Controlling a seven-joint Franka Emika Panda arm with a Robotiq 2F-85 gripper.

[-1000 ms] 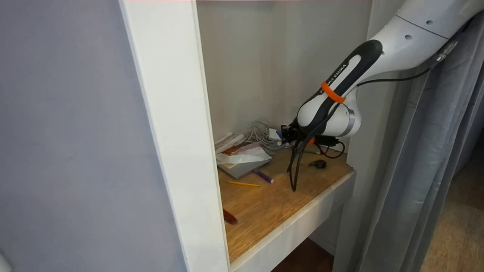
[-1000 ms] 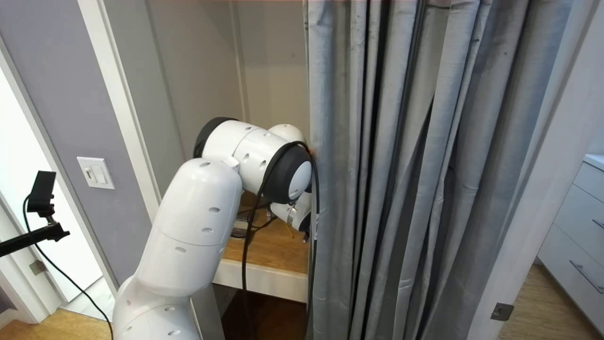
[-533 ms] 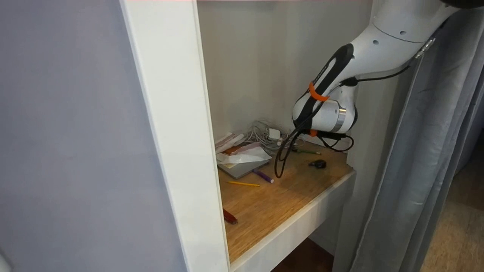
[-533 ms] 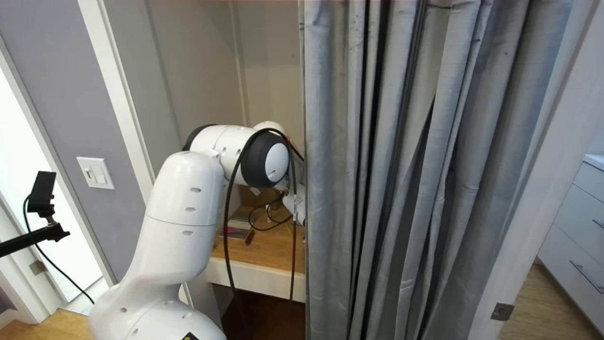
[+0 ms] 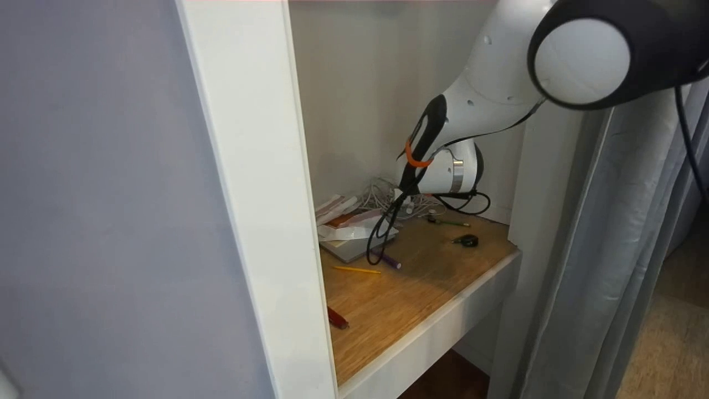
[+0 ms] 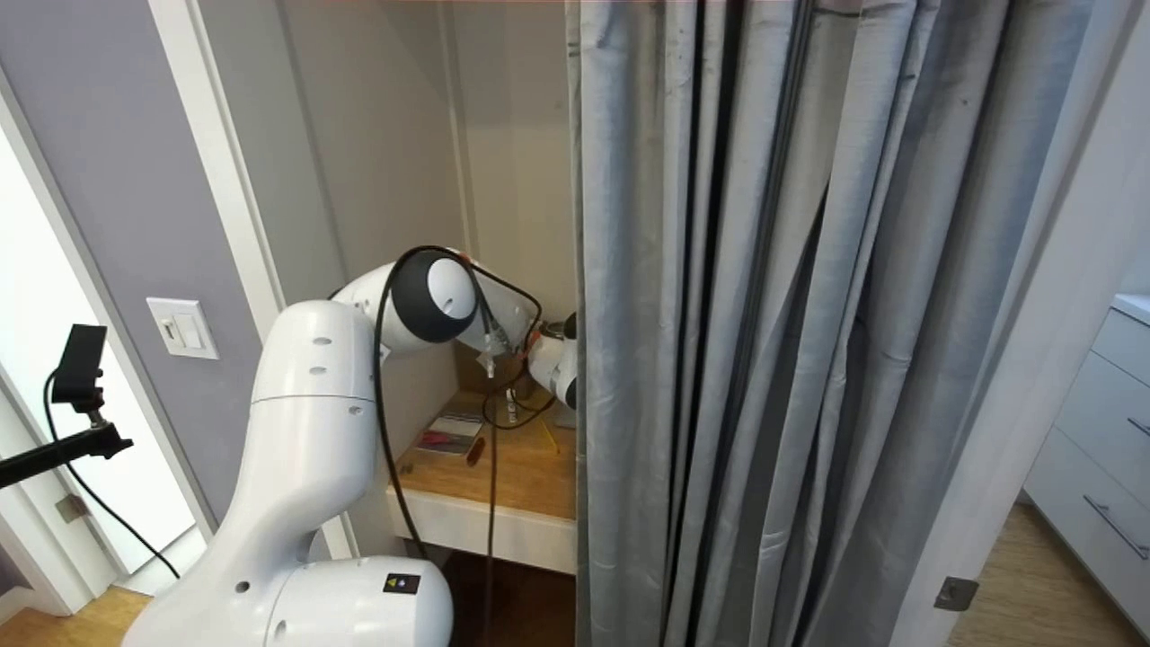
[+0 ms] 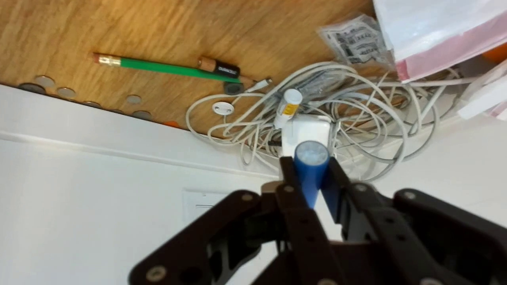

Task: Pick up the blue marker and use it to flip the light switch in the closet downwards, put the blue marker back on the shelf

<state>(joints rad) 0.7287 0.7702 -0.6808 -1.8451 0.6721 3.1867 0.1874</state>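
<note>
A blue marker (image 7: 311, 176) is pinched between the fingertips of my gripper (image 7: 309, 163) in the wrist view, its pale round end pointing at the camera. On the white wall, the light switch (image 7: 195, 200) shows as a faint plate, partly covered by a finger linkage. In an exterior view my arm reaches into the closet (image 5: 352, 88), over the wooden shelf (image 5: 415, 293). The gripper and marker are hidden there behind the wrist; in an exterior view the curtain (image 6: 719, 314) covers that area.
White cables (image 7: 368, 99) lie in a heap by the back wall, beside bags (image 5: 360, 224). A green pencil (image 7: 162, 67), a battery (image 7: 218, 67), a purple marker (image 5: 392, 261), a yellow pencil (image 5: 357, 270) and a red item (image 5: 336, 318) rest on the shelf. A white post (image 5: 255, 166) borders the opening.
The arm has swung toward the bags and cables, its wrist turned so the gripper no longer shows in an exterior view. A large arm joint has come into view. The shelf items have not moved.
</note>
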